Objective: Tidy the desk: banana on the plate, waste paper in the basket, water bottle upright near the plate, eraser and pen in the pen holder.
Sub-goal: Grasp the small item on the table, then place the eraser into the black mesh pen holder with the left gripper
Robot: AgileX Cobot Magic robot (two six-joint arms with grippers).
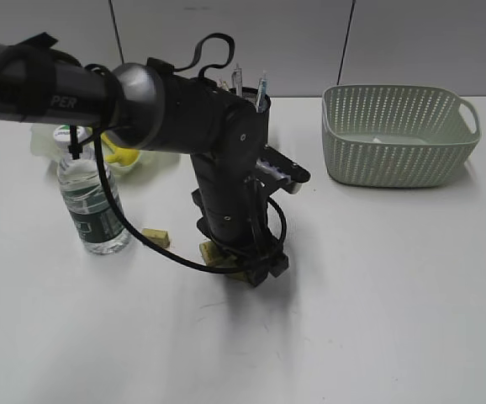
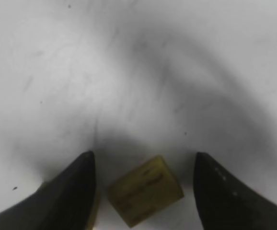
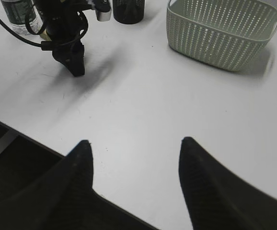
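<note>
So the left gripper [image 1: 241,268] is pointed straight down at the desk [image 1: 377,303], jaws spread apart with a small yellowish eraser [image 2: 145,196] sitting on the surface between the 2 fingers [image 2: 69,196], not pinched. It sits closer to the left finger in the wrist view, but I can't tell if it touches. There's a 2nd yellowish eraser piece [image 1: 155,237] lying a bit to the left, between the arm and the water bottle [image 1: 92,198], which stands upright near the plate [image 1: 45,139]. Only a bit of the banana [image 1: 121,154] shows behind the arm, over by the plate. The pen holder [image 3: 128,9] is behind the arm with a couple of pens [image 1: 250,84] poking out the top. The basket [image 1: 398,135] is off to the right, something pale in the bottom, can't make out what. The right gripper [image 3: 134,153] hovers over the desk's near edge, jaws wide apart, holding nothing.
</note>
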